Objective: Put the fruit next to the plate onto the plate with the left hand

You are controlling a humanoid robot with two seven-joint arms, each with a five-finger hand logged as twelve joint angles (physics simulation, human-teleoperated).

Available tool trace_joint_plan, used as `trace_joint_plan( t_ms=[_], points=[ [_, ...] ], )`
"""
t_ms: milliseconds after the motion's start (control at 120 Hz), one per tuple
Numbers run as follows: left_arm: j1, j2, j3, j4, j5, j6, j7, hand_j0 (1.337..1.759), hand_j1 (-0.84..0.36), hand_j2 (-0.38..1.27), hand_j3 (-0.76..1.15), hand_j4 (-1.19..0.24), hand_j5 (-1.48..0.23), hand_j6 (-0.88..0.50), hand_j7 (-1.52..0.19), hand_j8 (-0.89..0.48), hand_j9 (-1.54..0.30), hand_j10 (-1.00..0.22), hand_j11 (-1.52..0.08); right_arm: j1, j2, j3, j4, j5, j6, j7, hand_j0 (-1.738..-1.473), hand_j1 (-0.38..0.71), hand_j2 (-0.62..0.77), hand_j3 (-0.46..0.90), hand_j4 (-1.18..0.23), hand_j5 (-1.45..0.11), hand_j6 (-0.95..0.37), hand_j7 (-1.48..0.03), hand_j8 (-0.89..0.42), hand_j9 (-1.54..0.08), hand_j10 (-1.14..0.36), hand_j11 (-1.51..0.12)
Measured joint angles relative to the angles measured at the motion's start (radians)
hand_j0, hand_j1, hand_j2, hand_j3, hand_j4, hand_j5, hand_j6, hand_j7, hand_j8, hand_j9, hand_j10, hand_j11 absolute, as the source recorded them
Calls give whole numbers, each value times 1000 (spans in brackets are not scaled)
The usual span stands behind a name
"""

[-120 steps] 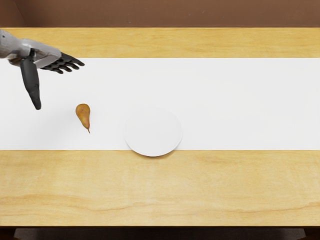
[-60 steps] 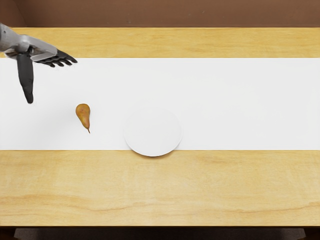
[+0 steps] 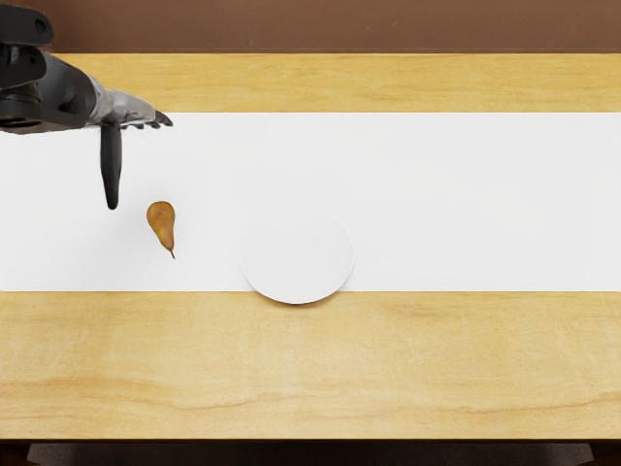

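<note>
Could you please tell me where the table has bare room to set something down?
The white runner right of the plate is bare, as is the table in front. Crowded only at left: pear near the left hand.

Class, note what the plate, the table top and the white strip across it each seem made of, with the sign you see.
The plate: plain matte white, perhaps ceramic or plastic; nothing settles it. The table top: light wood, by its grain lines, low sheen. The white strip: flat, featureless, possibly cloth or paper.
</note>
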Motion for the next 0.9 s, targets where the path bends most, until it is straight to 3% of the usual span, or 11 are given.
trace_joint_plan(
  t_ms=[117,225,342,483,667,900],
  points=[
    [7,-52,11,-79,-22,139,29,1658,343,1,0,-6,-7,-6,-7,-6,-7,-5,-7,0,0,0,0,0,0,0,-1658,-340,-2,0,-8,-10,-8,-10,-8,-10,-8,-10],
    [14,-60,35,-158,-35,315,36,1658,343,1,0,-5,-7,-6,-7,-6,-7,-5,-7,0,0,0,0,0,0,0,-1658,-340,-2,0,-8,-10,-8,-10,-8,-10,-8,-10],
    [65,-52,44,-205,-32,393,36,1658,343,1,0,-6,-7,-6,-7,-6,-7,-5,-7,0,0,0,0,0,0,0,-1658,-340,-2,0,-8,-10,-8,-10,-8,-10,-8,-10],
    [138,-61,42,-224,-30,467,34,1658,340,2,0,-8,-10,-9,-10,-8,-10,-8,-10,0,0,0,0,0,0,0,-1658,-340,-2,0,-8,-10,-8,-10,-8,-10,-8,-10],
    [167,-63,34,-228,-28,544,-10,1658,291,10,0,-48,-63,-49,-63,-49,-63,-48,-63,0,0,0,0,0,0,0,-1658,-340,-2,0,-8,-10,-8,-10,-8,-10,-8,-10],
    [181,-63,32,-227,-29,597,-23,1658,228,20,0,-101,-131,-102,-131,-101,-131,-101,-131,0,0,0,0,0,0,0,-1658,-340,-2,0,-8,-10,-8,-10,-8,-10,-8,-10]
  ],
)
